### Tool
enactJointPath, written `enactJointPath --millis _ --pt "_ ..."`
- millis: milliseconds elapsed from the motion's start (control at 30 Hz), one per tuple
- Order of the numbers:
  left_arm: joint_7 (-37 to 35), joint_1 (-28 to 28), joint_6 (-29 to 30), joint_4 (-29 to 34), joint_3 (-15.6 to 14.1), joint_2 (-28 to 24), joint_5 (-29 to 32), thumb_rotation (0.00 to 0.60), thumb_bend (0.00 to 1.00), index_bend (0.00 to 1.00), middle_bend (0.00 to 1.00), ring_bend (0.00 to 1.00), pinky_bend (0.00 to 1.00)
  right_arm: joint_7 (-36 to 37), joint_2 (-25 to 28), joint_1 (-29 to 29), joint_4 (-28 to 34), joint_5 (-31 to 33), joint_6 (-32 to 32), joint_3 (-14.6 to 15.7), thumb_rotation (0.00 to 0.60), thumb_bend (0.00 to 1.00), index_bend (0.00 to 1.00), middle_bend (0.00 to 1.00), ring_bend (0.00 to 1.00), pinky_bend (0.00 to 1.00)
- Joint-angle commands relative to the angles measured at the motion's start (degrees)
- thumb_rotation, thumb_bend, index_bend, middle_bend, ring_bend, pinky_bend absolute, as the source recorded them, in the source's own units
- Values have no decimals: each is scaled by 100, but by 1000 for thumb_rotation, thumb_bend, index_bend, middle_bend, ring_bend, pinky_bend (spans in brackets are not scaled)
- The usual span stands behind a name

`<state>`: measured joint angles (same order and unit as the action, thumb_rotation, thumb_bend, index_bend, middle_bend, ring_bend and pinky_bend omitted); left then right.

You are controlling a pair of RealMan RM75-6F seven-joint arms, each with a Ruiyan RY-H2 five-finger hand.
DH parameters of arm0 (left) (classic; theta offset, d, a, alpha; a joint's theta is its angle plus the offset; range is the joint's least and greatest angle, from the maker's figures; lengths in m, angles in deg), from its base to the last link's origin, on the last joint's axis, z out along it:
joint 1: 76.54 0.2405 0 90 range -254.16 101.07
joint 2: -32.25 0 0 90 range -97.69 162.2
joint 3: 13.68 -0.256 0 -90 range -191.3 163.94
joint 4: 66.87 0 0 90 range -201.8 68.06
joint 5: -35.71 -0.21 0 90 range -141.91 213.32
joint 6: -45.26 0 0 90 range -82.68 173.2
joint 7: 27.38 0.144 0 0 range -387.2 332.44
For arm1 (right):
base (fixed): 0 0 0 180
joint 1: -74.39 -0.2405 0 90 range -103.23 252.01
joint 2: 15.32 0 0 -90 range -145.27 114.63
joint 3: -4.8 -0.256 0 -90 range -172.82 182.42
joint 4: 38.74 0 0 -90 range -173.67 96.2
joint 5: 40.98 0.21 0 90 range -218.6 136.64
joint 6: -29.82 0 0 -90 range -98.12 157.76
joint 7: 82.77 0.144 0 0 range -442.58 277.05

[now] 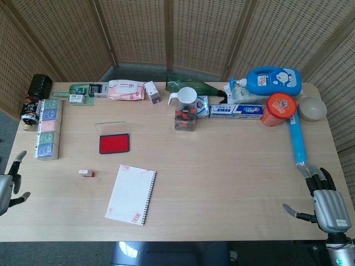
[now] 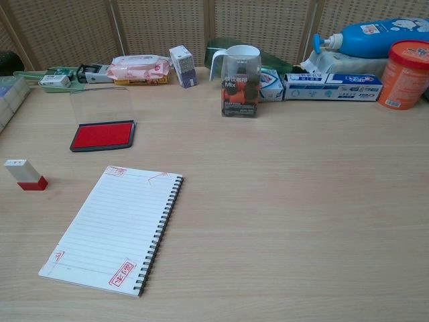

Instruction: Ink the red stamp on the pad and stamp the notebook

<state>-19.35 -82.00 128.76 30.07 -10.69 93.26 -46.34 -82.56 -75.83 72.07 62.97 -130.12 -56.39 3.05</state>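
Head view alone shows left hand.

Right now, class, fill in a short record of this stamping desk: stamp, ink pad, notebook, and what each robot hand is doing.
stamp: red stamp lying on the table, left of the notebook, held by no hand
ink pad: ink pad open, red surface showing, clear lid raised behind
notebook: notebook open flat, red marks at its corners
left hand: left hand at table's left edge, holds nothing, fingers apart
right hand: right hand at table's near right corner, holds nothing, fingers spread
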Motion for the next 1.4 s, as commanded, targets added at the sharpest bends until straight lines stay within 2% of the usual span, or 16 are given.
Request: enactJointPath --millis 33,100,200,367,533,700,767,1400 --pt "-13 -43 1 -85 62 140 28 600 51 101 1000 1000 1000 16 7 7 4 4 -5 1 432 0 0 0 0 0" --pt "6 -104 -99 -107 98 205 101 600 70 162 1000 1000 1000 22 8 4 2 14 11 4 432 0 0 0 0 0" --pt "-2 -374 -670 -190 179 469 457 600 86 239 1000 1000 1000 43 4 -22 -5 53 77 1 434 0 0 0 0 0" --pt "164 -548 -950 -318 269 748 778 600 145 355 1000 1000 1000 94 25 -23 -10 80 86 -9 433 0 0 0 0 0" --pt "203 -709 -1096 -467 357 1011 910 600 168 419 1000 1000 1000 129 42 -26 -8 89 97 -10 433 0 0 0 0 0" --pt "194 -856 -1266 -600 388 1234 998 600 274 445 1000 1000 1000 158 62 -20 2 94 85 -16 428 0 0 0 0 0" --pt "246 -895 -1310 -634 397 1299 1058 600 287 445 1000 1000 1000 171 70 -17 4 97 81 -17 428 0 0 0 0 0" --pt "555 -1262 -1708 -1074 470 1878 1528 600 259 445 1000 1000 1000 299 144 -4 46 120 87 -17 430 0 0 0 0 0"
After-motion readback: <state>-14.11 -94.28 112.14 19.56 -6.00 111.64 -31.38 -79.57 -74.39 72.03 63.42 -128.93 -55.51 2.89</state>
